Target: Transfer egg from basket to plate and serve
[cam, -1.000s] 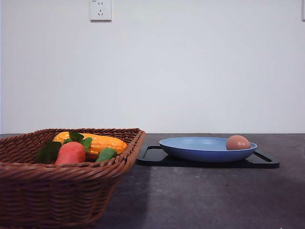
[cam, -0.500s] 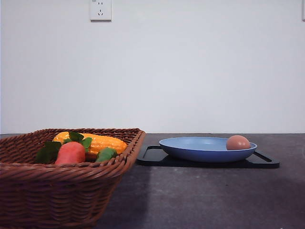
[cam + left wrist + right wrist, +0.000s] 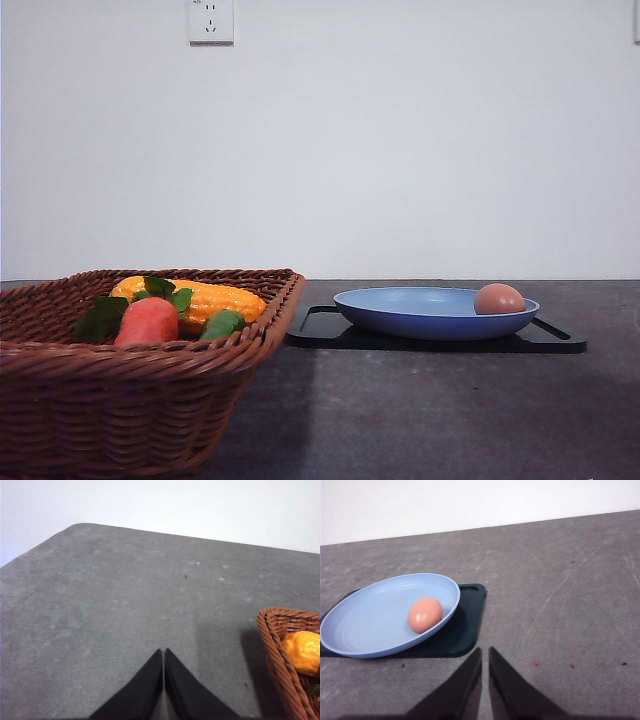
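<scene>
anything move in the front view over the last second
Nothing visibly changed. The egg lies in the plate on the black tray, and the basket with its vegetables sits as before.

Front camera: low, level with table [image 3: 420,420]. Wrist cameras look down; plate [image 3: 365,625], probably basket [image 3: 280,655], shared with front camera.

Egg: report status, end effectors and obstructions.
Egg in blue plate, plate on black tray. Left end effector shut, empty, beside basket. Right end effector shut, empty, near plate. Nothing in the way.
</scene>
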Action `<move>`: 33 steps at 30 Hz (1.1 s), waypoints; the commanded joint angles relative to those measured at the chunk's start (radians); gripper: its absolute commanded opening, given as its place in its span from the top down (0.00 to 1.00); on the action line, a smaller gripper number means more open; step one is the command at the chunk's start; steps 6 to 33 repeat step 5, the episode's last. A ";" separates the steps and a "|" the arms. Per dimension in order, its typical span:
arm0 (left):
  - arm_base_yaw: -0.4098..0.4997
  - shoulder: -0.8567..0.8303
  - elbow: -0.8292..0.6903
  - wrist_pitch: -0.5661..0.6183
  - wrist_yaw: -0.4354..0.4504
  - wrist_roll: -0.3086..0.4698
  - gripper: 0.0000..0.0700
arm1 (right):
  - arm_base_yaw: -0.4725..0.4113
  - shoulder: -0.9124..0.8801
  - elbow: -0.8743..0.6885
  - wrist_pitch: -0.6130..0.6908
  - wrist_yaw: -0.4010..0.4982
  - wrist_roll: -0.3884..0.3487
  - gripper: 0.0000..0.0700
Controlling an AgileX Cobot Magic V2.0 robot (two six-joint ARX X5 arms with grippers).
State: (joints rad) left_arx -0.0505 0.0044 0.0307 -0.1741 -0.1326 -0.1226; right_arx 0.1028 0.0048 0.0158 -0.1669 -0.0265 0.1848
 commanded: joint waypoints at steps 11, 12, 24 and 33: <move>0.001 -0.002 -0.028 -0.004 0.002 -0.002 1.00 | 0.002 -0.001 -0.006 0.012 0.001 0.010 1.00; 0.001 -0.002 -0.028 -0.004 0.002 -0.002 1.00 | 0.002 -0.001 -0.006 0.012 0.001 0.010 1.00; 0.001 -0.002 -0.028 -0.004 0.002 -0.002 1.00 | 0.002 -0.001 -0.006 0.012 0.001 0.010 1.00; 0.001 -0.002 -0.028 -0.004 0.002 -0.002 1.00 | 0.002 -0.001 -0.006 0.012 0.001 0.010 1.00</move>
